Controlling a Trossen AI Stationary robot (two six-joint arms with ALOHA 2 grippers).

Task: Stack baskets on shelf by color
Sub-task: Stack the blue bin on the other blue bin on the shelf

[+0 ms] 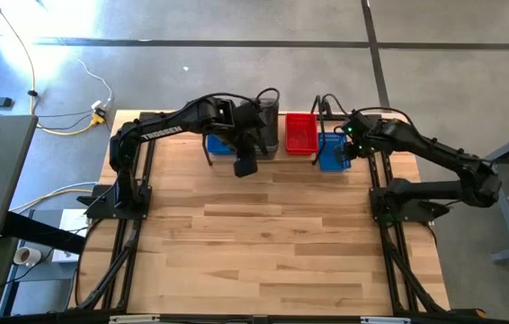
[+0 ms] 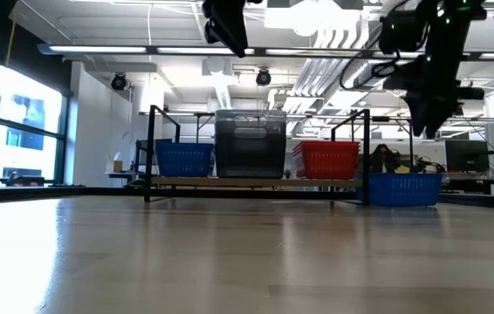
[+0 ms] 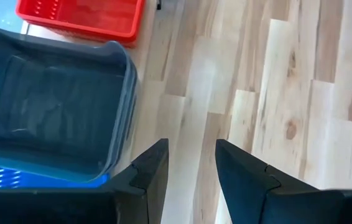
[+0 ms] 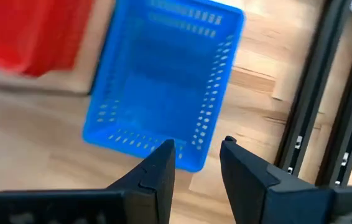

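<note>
From above, the shelf (image 1: 272,153) at the table's (image 1: 272,243) far edge carried blue, grey and red baskets, sorted by colour. At table height, a stray blue basket (image 2: 402,188) sat beside it. Through the wrist cameras, the left claw (image 3: 191,165) hung open and empty by the grey basket (image 3: 51,118), while the right claw (image 4: 198,158), open and empty, hovered over that blue one, likely to grasp it.

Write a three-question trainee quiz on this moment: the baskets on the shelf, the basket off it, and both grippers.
1. True or false: the blue slotted plastic basket under the right gripper stands on the wooden table, off the black wire shelf.
2. Multiple choice: which stack stands in the shelf's middle? A) the smoky grey translucent baskets B) the red plastic baskets C) the blue basket stack
3. Fill in: the left gripper holds ____.

Key:
1. True; it stands beside the shelf's right end post.
2. A; red lies at the shelf's right, blue at its left.
3. Nothing; its fingers are open over bare wood, beside the grey baskets.
</note>
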